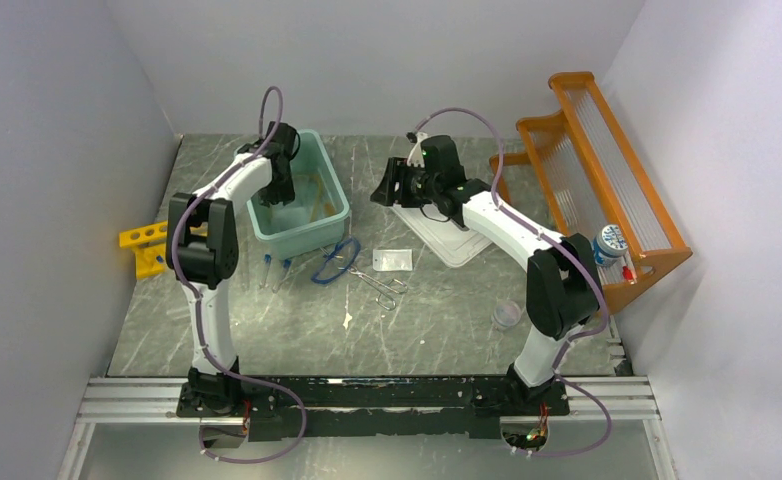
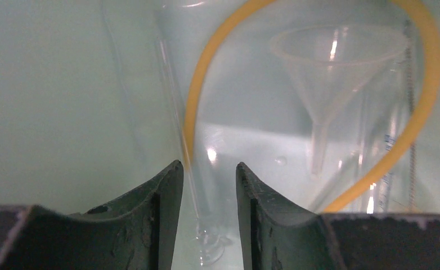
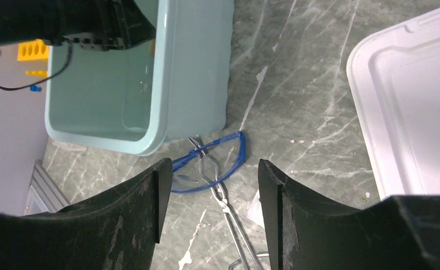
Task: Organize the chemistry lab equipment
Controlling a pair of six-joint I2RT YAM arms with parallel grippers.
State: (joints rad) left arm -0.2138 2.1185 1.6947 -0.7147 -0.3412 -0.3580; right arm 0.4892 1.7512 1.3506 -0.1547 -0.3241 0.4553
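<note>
My left gripper (image 1: 279,195) is down inside the teal bin (image 1: 333,212). In the left wrist view it (image 2: 206,166) is open, with a clear test tube (image 2: 175,107) lying between its fingers. A tan tubing loop (image 2: 198,84) and a clear funnel (image 2: 333,62) lie in the bin too. My right gripper (image 1: 382,187) is open and empty above the table (image 3: 212,163). Below it lie blue-framed safety glasses (image 3: 229,163) and silver forceps (image 3: 229,216). The glasses (image 1: 335,260), forceps (image 1: 382,285), two test tubes (image 1: 275,272), a clear cup (image 1: 507,315) and the yellow rack (image 1: 145,245) lie on the table.
A white tray (image 1: 447,235) lies under the right arm. A small clear bag (image 1: 392,260) lies by the forceps. The orange shelf (image 1: 607,170) stands at the right wall, with a white-lidded jar (image 1: 610,241) on its lower end. Grey walls close in three sides.
</note>
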